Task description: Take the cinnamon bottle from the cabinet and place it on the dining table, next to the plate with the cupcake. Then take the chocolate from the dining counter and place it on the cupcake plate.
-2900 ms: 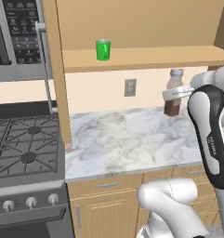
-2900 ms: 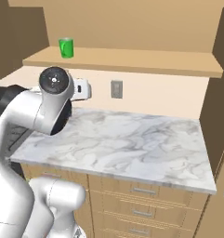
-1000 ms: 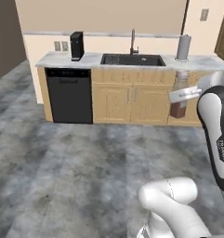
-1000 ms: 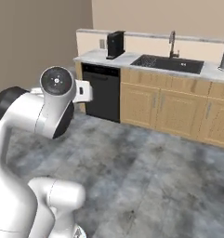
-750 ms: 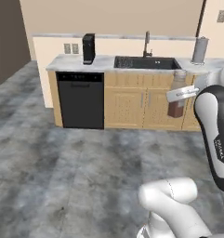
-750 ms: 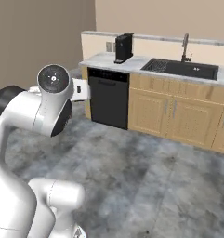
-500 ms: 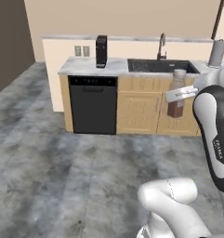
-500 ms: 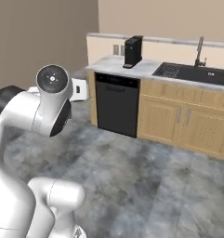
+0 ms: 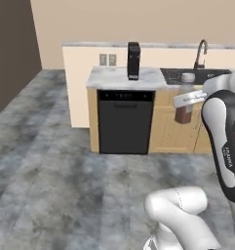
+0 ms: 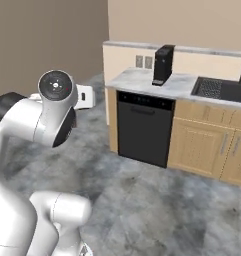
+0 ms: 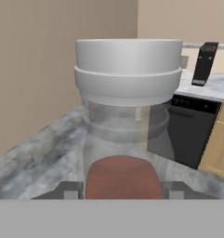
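Dishwasher (image 9: 125,122) nearer now (bottle (image 9: 184,100) base hidden)

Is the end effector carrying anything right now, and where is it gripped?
Yes: the cinnamon bottle, upright. The end effector grips it around the body, below the neck and grey cap.

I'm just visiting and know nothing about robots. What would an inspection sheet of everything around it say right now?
Surface: grey mottled floor; marble counter over a black dishwasher.
Job's things: cinnamon bottle, upright, grey cap, reddish-brown contents, carried in the air.
Clutter: tall black appliance on the counter.
Grippers: gripper shut on the bottle's body; hand view looks straight at the bottle.
Cables: nothing seen.
Surroundings: sink with faucet, wooden cabinet doors, wall outlets, beige walls.
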Tool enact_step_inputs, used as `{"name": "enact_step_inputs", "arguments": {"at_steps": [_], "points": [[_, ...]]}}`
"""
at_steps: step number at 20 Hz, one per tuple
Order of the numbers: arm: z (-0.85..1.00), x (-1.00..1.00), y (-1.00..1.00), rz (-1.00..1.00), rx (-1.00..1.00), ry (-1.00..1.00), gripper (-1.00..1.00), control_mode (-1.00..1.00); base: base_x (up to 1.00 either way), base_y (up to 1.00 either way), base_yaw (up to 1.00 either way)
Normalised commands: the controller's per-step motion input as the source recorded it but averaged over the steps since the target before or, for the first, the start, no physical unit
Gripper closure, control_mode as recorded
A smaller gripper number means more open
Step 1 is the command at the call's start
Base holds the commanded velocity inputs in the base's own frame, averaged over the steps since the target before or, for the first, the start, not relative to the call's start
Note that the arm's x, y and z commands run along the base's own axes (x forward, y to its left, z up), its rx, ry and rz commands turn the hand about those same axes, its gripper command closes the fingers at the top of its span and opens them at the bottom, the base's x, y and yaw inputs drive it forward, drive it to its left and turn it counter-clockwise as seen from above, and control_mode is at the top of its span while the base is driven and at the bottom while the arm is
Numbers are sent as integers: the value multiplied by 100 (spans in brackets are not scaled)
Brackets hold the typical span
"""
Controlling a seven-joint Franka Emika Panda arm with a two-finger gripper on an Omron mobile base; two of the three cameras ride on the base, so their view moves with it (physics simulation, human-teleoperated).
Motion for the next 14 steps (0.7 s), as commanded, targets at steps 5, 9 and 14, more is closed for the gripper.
{"name": "enact_step_inputs", "arguments": {"at_steps": [5,9,14], "points": [[0,0,0,0,0,0,100,100,100,72,-11],[0,0,0,0,0,0,100,100,100,71,-8],[0,0,0,0,0,0,100,100,100,71,-6]]}}
